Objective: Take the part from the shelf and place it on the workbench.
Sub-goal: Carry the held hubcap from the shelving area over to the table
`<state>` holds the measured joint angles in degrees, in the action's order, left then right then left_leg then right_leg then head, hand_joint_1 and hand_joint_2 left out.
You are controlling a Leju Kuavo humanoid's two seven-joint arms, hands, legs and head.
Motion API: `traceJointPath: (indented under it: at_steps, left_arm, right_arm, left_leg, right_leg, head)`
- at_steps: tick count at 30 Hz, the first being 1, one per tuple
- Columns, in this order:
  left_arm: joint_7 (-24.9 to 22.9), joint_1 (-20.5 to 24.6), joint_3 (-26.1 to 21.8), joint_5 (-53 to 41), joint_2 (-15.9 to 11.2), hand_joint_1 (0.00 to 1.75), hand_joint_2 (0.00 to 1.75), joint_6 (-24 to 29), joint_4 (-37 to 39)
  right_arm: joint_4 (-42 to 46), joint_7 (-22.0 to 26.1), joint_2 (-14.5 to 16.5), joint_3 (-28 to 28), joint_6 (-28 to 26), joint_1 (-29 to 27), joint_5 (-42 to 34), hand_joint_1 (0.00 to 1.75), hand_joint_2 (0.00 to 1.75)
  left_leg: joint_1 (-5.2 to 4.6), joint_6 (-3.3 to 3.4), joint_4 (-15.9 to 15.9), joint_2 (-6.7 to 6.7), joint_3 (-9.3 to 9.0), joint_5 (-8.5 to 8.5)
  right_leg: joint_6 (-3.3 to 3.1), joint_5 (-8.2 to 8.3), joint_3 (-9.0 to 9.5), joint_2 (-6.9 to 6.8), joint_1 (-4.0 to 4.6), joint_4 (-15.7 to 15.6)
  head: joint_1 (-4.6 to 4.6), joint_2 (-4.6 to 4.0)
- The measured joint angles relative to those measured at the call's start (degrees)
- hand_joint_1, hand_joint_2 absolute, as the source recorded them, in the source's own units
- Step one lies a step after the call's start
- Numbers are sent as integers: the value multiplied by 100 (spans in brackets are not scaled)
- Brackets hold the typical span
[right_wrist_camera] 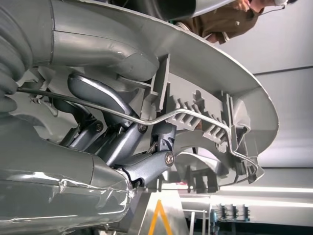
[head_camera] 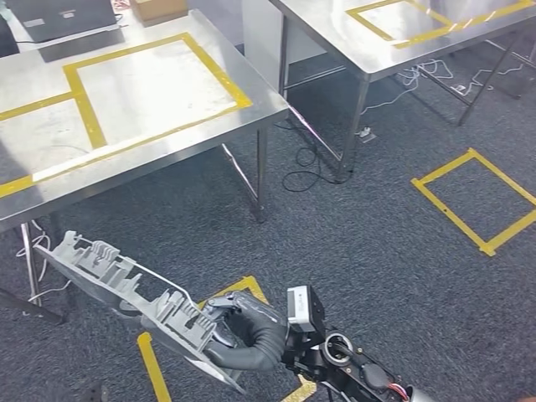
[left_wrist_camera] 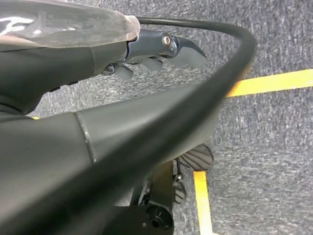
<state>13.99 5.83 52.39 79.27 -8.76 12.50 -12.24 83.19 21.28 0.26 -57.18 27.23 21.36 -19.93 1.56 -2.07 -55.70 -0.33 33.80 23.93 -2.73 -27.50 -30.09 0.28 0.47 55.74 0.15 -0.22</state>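
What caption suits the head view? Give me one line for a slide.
Right robot hand carries the long grey ribbed part above dark carpet, near a steel workbench marked with yellow tape.

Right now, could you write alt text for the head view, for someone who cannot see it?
The right robot hand holds a long grey plastic part above dark carpet marked with yellow tape. Ahead stands a steel workbench with yellow tape rectangles on its top; a second steel table stands further right.
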Motion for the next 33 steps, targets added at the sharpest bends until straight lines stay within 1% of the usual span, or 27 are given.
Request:
traceJointPath:
  at_steps: [1, 3, 5, 6, 7, 10, 11, 13, 14, 15, 17, 18, 19, 20, 21, 22, 23, 24, 25, 26, 27, 28, 29, 30, 31, 32, 33]
  left_arm:
    - [0, 0, -3, 1, 1, 0, 0, 0, 0]
    - [0, 0, -6, 0, 0, 0, 0, 0, 0]
    - [0, 0, -8, -2, 0, 0, 0, 0, 0]
    - [0, 0, -8, -4, -1, 0, 0, 0, 0]
    - [0, 0, -9, -6, -2, 0, 0, 0, 0]
    - [0, 1, -9, -12, -10, 0, 0, 0, 0]
    - [0, 2, -9, -16, -14, 0, 0, 0, 0]
    - [-1, 4, -9, -25, -21, 0, 0, 0, 0]
    - [-1, 4, -9, -28, -22, 0, 0, -1, 0]
    - [-1, 5, -9, -31, -22, 0, 0, -2, 0]
    - [-1, 8, -9, -32, -23, 0, 0, -6, 0]
    - [-1, 10, -9, -32, -23, 0, 0, -8, 0]
    - [-2, 8, -9, -32, -24, 0, 0, -9, 0]
    - [-2, 5, -9, -32, -23, 0, 0, -9, 0]
    - [-3, 3, -9, -32, -22, 0, 0, -9, -1]
    - [-3, 2, -9, -33, -20, 0, 0, -9, -1]
    - [-3, 7, -9, -33, -18, 0, 0, -9, -1]
    - [-3, 15, -9, -34, -17, 0, 0, -9, -1]
    - [-3, 23, -9, -35, -17, 0, 0, -9, -1]
    - [-2, 26, -9, -38, -17, 0, 0, -8, -1]
    - [-1, 23, -9, -42, -18, 0, 0, -8, -1]
    - [-1, 14, -9, -45, -18, 0, 0, -7, -1]
    - [-1, 9, -9, -47, -18, 0, 0, -7, -1]
    - [-1, 12, -9, -48, -18, 0, 0, -7, -2]
    - [-1, 20, -9, -49, -17, 0, 0, -7, -2]
    - [0, 28, -9, -49, -17, 0, 0, -7, -2]
    - [0, 30, -9, -50, -17, 0, 0, -7, -2]
  right_arm:
    - [0, 1, 0, 0, 1, 0, 5, 175, 175]
    - [0, 1, 0, 0, 2, 0, 29, 175, 175]
    - [0, 0, 0, 0, 2, -1, 58, 175, 175]
    - [0, -1, 0, 0, 1, -1, 68, 175, 175]
    - [0, -1, 0, 0, 1, -1, 76, 175, 175]
    - [0, -3, 0, -2, -5, -1, 93, 175, 175]
    - [0, -3, 0, -2, -8, -1, 97, 175, 175]
    - [2, -4, 0, -2, -20, -3, 105, 175, 175]
    - [3, -5, 0, -1, -26, -4, 110, 175, 175]
    - [4, -5, 0, -1, -31, -5, 115, 175, 175]
    - [4, -6, -4, -1, -33, -14, 123, 175, 175]
    - [4, -6, -7, -2, -33, -23, 126, 175, 175]
    - [4, -7, -10, -2, -34, -33, 131, 175, 175]
    - [4, -7, -13, -2, -34, -42, 134, 175, 175]
    - [4, -8, -15, -2, -37, -46, 140, 175, 175]
    - [4, -9, -16, -2, -39, -47, 147, 175, 175]
    - [4, -10, -20, -3, -44, -47, 157, 175, 175]
    - [4, -10, -25, -3, -49, -46, 166, 175, 175]
    - [3, -9, -30, -3, -56, -46, 175, 175, 175]
    - [3, -9, -34, -4, -62, -46, 181, 175, 175]
    - [3, -8, -36, -5, -66, -43, 184, 175, 175]
    - [3, -8, -37, -6, -69, -41, 185, 175, 175]
    - [4, -8, -37, -6, -70, -36, 185, 175, 175]
    - [4, -8, -37, -5, -70, -32, 185, 175, 175]
    - [4, -8, -37, -5, -70, -31, 184, 175, 175]
    - [4, -8, -38, -5, -70, -32, 184, 175, 175]
    - [4, -8, -38, -6, -70, -33, 183, 175, 175]
  left_leg:
    - [-11, 13, 0, -1, -4, 6]
    - [-29, 42, -1, -2, -8, 17]
    - [-47, 63, -3, -2, -10, 26]
    - [-64, 79, -13, -2, -10, 34]
    - [-80, 98, -22, -3, -9, 43]
    - [-116, 155, -46, -3, -10, 73]
    - [-120, 165, -47, -2, -11, 77]
    - [-98, 203, 6, 0, -44, 61]
    - [-79, 228, 49, 2, -81, 49]
    - [-59, 255, 93, 4, -121, 38]
    - [-47, 283, 130, 0, -171, 37]
    - [-47, 285, 131, -8, -179, 43]
    - [-45, 279, 128, -25, -188, 50]
    - [-40, 264, 126, -51, -203, 62]
    - [-30, 243, 122, -85, -225, 77]
    - [-19, 214, 116, -128, -249, 95]
    - [-15, 177, 105, -168, -263, 114]
    - [-15, 135, 86, -209, -261, 126]
    - [-12, 89, 76, -248, -246, 125]
    - [-5, 44, 77, -283, -226, 112]
    - [7, 2, 86, -323, -212, 93]
    - [23, -36, 86, -329, -204, 93]
    - [27, -62, 27, -290, -175, 133]
    - [24, -81, -148, -228, -91, 233]
    - [20, -94, -452, -149, 61, 387]
    - [13, -102, -859, -89, 273, 567]
    - [11, -106, -1267, -66, 491, 718]
  right_leg:
    - [-14, 3, 8, 0, -4, -7]
    - [-8, 7, 22, 0, -18, -21]
    - [14, 9, 32, 0, -33, -30]
    - [40, 13, 38, 0, -44, -42]
    - [95, 12, 45, -1, -57, -55]
    - [300, 1, 66, -3, -106, -86]
    - [338, 0, 80, -2, -116, -94]
    - [388, -24, 95, -4, -120, -85]
    - [404, -88, 65, -5, -117, 11]
    - [414, -206, -31, -5, -114, 224]
    - [418, -541, -405, -4, -116, 991]
    - [419, -665, -615, -4, -119, 1381]
    - [421, -698, -764, -5, -126, 1625]
    - [420, -610, -804, -5, -137, 1636]
    - [419, -419, -731, 1, -149, 1419]
    - [419, -173, -568, 38, -167, 1027]
    - [420, 6, -391, 124, -182, 630]
    - [417, 109, -238, 206, -194, 314]
    - [410, 142, -146, 275, -195, 131]
    - [392, 113, -114, 303, -184, 82]
    - [363, 116, -98, 272, -174, 63]
    - [329, 128, -94, 228, -171, 53]
    - [291, 138, -82, 182, -172, 35]
    - [251, 147, -70, 126, -177, 12]
    - [217, 150, -63, 66, -174, -3]
    - [190, 144, -64, 6, -159, -6]
    - [168, 137, -66, -56, -142, -6]
  head:
    - [21, 0]
    - [59, 0]
    - [85, 0]
    - [94, 0]
    - [97, 0]
    - [82, 0]
    - [73, 0]
    - [58, 0]
    - [62, 0]
    - [79, 0]
    - [130, 0]
    - [149, 0]
    - [162, 0]
    - [177, 0]
    - [189, 0]
    - [203, 0]
    - [221, 0]
    - [234, 0]
    - [236, -1]
    - [235, -1]
    - [226, -1]
    - [213, -1]
    - [191, 0]
    - [150, 0]
    - [95, 0]
    - [37, 0]
    - [-9, 0]
